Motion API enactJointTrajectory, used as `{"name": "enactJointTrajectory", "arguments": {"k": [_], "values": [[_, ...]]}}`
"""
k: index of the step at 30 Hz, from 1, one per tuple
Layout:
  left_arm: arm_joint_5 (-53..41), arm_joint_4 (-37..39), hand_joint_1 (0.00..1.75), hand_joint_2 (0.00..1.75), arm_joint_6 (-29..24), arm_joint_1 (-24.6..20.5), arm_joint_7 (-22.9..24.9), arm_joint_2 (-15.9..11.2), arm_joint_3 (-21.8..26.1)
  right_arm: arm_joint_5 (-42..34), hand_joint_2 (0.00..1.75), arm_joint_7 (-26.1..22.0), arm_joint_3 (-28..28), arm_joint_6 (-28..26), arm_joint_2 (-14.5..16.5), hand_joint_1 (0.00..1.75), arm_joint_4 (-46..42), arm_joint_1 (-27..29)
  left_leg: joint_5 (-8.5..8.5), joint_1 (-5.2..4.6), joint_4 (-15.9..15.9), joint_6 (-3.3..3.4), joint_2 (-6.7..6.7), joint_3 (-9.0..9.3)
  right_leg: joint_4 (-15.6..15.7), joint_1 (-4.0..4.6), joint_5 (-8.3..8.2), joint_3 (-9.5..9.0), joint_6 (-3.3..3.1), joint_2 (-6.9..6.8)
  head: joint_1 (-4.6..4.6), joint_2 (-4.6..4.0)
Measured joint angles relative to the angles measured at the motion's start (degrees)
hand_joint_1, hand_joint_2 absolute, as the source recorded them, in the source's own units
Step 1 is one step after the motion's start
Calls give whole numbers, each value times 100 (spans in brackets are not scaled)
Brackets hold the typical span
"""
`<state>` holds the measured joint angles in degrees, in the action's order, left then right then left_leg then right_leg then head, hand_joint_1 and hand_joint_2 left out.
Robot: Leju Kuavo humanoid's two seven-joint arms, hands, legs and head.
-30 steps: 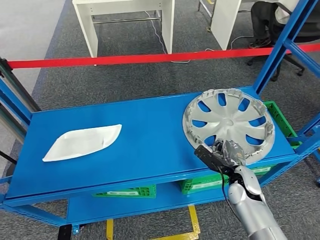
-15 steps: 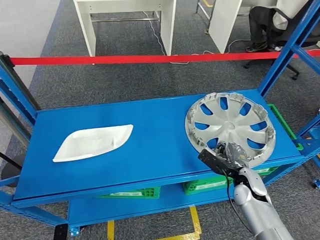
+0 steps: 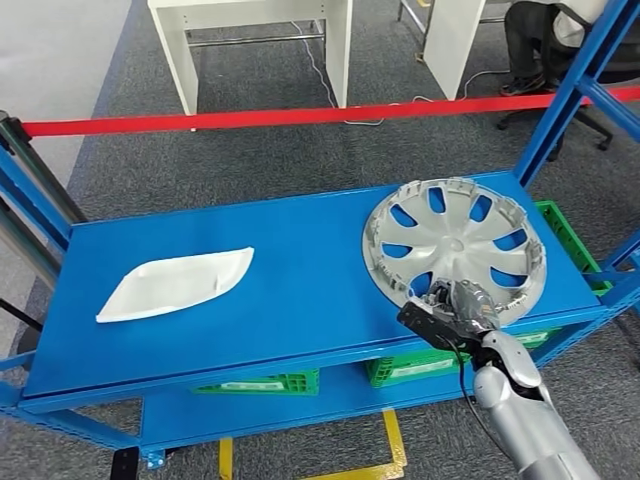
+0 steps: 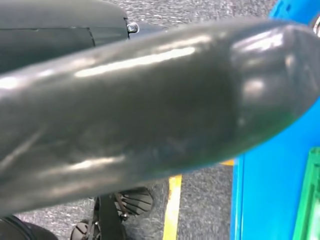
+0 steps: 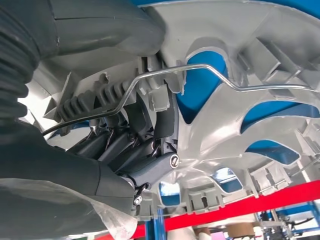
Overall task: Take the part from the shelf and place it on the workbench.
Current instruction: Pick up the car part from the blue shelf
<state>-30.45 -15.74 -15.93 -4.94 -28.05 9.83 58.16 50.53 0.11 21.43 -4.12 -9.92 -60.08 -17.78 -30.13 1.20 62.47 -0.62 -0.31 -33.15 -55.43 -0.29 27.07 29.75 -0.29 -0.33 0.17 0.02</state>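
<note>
A silver hubcap (image 3: 453, 245) lies on the right end of the blue shelf (image 3: 302, 290). My right hand (image 3: 456, 305) is at its near rim. In the right wrist view the dark fingers (image 5: 124, 145) curl under the ribbed rim of the hubcap (image 5: 264, 65) and the thumb lies across the other face, so the hand grips it. A white, boat-shaped part (image 3: 175, 283) lies flat on the shelf's left half, far from either hand. My left hand (image 4: 151, 100) is a close, blurred dark grey shape, and how its fingers lie is unclear.
Green crates (image 3: 256, 382) sit on the lower shelf level, and another (image 3: 562, 235) sits to the right of the hubcap, past the shelf's end. Blue uprights (image 3: 562, 95) frame the shelf's right end. Red tape (image 3: 264, 118) runs across behind it. Beyond are a white table (image 3: 249, 40) and a seated person (image 3: 543, 40).
The whole picture has swayed a little sideways and back, so the camera moved. My right hand keeps its hold on the hubcap's near rim.
</note>
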Motion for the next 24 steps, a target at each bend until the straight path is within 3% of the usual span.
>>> {"name": "enactJointTrajectory", "arguments": {"k": [2, 3, 4, 5, 8, 10, 12, 14, 15, 17, 18, 19, 20, 22, 24], "values": [[-17, 0, 0, 0, 48, 5, -43, -10, 1, -19, 175, -48, 17, 58, -74, 175, -32, -7, -373, -2, 740, -29, 4, -320, 2, 1, -12, 13, -17, -19, -8, 0], [-27, 0, 0, 0, 80, 12, -70, -13, 1, -6, 175, -57, 25, 56, -116, 175, -63, -2, -460, -1, 1021, -42, 5, -443, 1, 2, -11, 16, -17, -26, -5, 0], [-35, 0, 0, 0, 121, 19, -107, -16, 1, 34, 175, -50, 35, 26, -165, 175, -115, 9, -433, 0, 1118, -50, 5, -490, -2, 1, -9, 16, -13, -30, -7, 0], [-40, 0, 0, 0, 166, 24, -148, -20, 1, 97, 175, -23, 44, -21, -217, 175, -185, 26, -296, 3, 991, -56, 7, -442, -8, -4, -4, 16, -5, -34, -6, 0], [-40, 0, 0, 0, 250, 26, -256, -20, 3, 384, 175, 139, 56, -126, -384, 175, -484, 85, 243, 15, -67, -56, 9, 7, -92, -18, 44, 50, 75, -42, -11, 0], [-42, 0, 0, 0, 266, 27, -285, -13, 3, 511, 175, 220, 54, -130, -487, 175, -653, 112, 300, -2, -355, 2, -2, 96, -151, -8, 60, 115, 147, -40, -20, 0], [-42, 1, 0, 0, 272, 32, -290, -10, 3, 552, 175, 253, 51, -128, -571, 175, -760, 153, 310, -22, -363, 99, -6, 54, -152, -22, 50, 160, 210, -34, -21, 0], [-41, 1, 0, 0, 273, 29, -293, -14, 4, 592, 175, 263, 54, -131, -638, 175, -836, 200, 338, -18, -384, 185, -2, 36, -302, -42, 170, 267, 263, -22, -7, 0], [-41, 0, 0, 0, 273, 22, -298, -16, 4, 641, 175, 272, 58, -133, -667, 175, -867, 216, 351, -14, -395, 220, 0, 26, -550, -47, 317, 399, 281, -12, 0, 0], [-41, 0, 0, 0, 274, 14, -314, -17, 5, 787, 175, 310, 80, -136, -723, 175, -923, 235, 358, -28, -394, 257, 1, -4, -1340, -47, 674, 797, 300, 5, 13, 0], [-41, 0, 0, 0, 275, 14, -321, -17, 6, 860, 175, 333, 97, -133, -752, 175, -956, 242, 359, -35, -393, 262, 0, -14, -1688, -47, 779, 981, 303, 9, 13, 0], [-41, 0, 0, 0, 275, 16, -326, -17, 7, 915, 175, 353, 116, -130, -780, 175, -989, 248, 358, -40, -393, 264, -2, -18, -1860, -47, 781, 1081, 302, 11, 12, 0], [-41, 0, 0, 0, 274, 15, -330, -16, 7, 960, 175, 370, 133, -126, -806, 175, -1022, 251, 357, -41, -391, 264, -7, -17, -1800, -48, 670, 1071, 295, 11, 12, 0], [-41, 0, 0, 0, 272, 9, -334, -13, 7, 1089, 175, 414, 163, -123, -867, 175, -1104, 248, 348, -43, -389, 254, -22, -7, -1097, -57, 252, 765, 276, 11, 13, 0], [-41, 0, 0, 0, 271, 1, -342, -10, 9, 1279, 175, 495, 195, -121, -925, 175, -1199, 225, 343, -68, -372, 215, -39, -35, -424, -55, 18, 440, 256, 21, 15, 1]]}}
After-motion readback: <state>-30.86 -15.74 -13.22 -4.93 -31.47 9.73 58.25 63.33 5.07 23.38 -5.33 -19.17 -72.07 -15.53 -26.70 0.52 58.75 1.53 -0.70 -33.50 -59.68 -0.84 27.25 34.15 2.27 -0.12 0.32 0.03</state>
